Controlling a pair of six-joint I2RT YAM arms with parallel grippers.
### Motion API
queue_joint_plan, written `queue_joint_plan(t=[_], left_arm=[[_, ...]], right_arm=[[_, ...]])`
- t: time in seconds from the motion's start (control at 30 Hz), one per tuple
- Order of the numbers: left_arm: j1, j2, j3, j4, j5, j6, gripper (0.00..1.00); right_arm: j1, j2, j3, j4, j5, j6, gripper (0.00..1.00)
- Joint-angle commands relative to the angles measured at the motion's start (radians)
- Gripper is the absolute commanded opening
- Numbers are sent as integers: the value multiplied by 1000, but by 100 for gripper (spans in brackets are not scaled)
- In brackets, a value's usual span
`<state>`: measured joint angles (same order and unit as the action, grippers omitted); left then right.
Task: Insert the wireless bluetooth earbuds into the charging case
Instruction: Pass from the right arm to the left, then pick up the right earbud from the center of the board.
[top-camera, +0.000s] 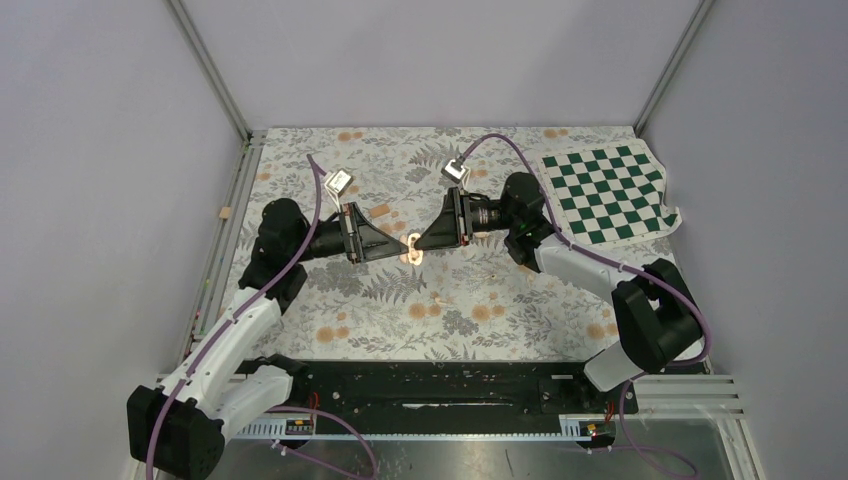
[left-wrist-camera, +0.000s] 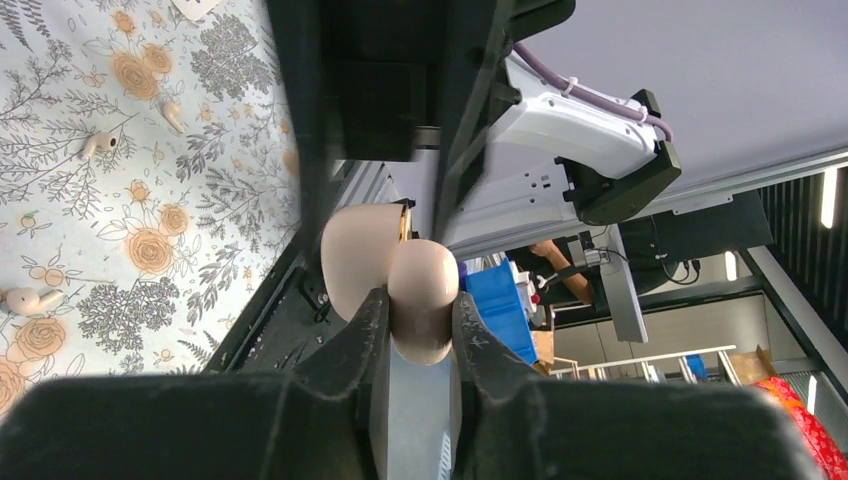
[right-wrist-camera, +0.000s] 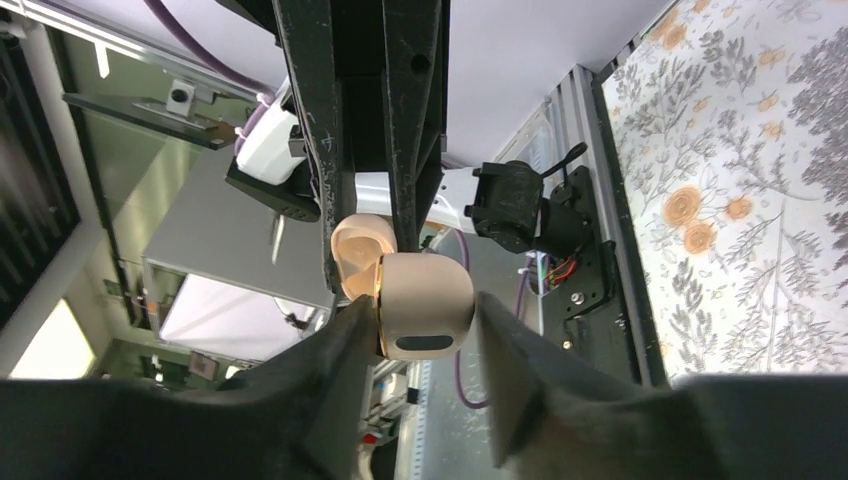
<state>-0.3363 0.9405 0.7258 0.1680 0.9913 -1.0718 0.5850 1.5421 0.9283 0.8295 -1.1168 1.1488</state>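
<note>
The charging case (top-camera: 414, 247) hangs open above the middle of the floral cloth, held by my left gripper. My left gripper (left-wrist-camera: 420, 302) is shut on one peach-beige half (left-wrist-camera: 425, 285). The other half (left-wrist-camera: 358, 262) sits between the right arm's dark fingers. In the right wrist view, my right gripper (right-wrist-camera: 425, 312) is opening around the near half (right-wrist-camera: 428, 300). The hollow half (right-wrist-camera: 358, 250) sits behind it in the left arm's fingers. Small pale earbuds (left-wrist-camera: 98, 146) (left-wrist-camera: 25, 298) lie loose on the cloth, to the left in the left wrist view.
A green-and-white checkered cloth (top-camera: 607, 190) lies at the back right of the table. A metal rail (top-camera: 228, 235) runs along the left edge, with a small tan block (top-camera: 225, 212) on it. A black base bar (top-camera: 440, 385) spans the near edge.
</note>
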Motion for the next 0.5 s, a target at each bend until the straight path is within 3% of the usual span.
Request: queue_joint_plan(t=[0.0, 0.07, 0.1, 0.27, 0.37, 0.47], left_arm=[[5, -1, 4, 55, 13, 28, 0], [10, -5, 18, -12, -8, 74, 0], [13, -9, 27, -62, -19, 105, 0], [56, -29, 36, -247, -47, 218, 0], [100, -26, 18, -340, -66, 285, 0], [121, 1, -12, -383, -60, 320, 0]], right_arm=[[-3, -7, 44, -36, 10, -41, 70], [-14, -42, 51, -208, 65, -158, 95], [-22, -65, 63, -330, 104, -245, 99], [-45, -267, 108, -910, 483, -657, 99], [-48, -395, 82, -1078, 804, -745, 99], [-50, -421, 79, -1232, 1071, -779, 100]])
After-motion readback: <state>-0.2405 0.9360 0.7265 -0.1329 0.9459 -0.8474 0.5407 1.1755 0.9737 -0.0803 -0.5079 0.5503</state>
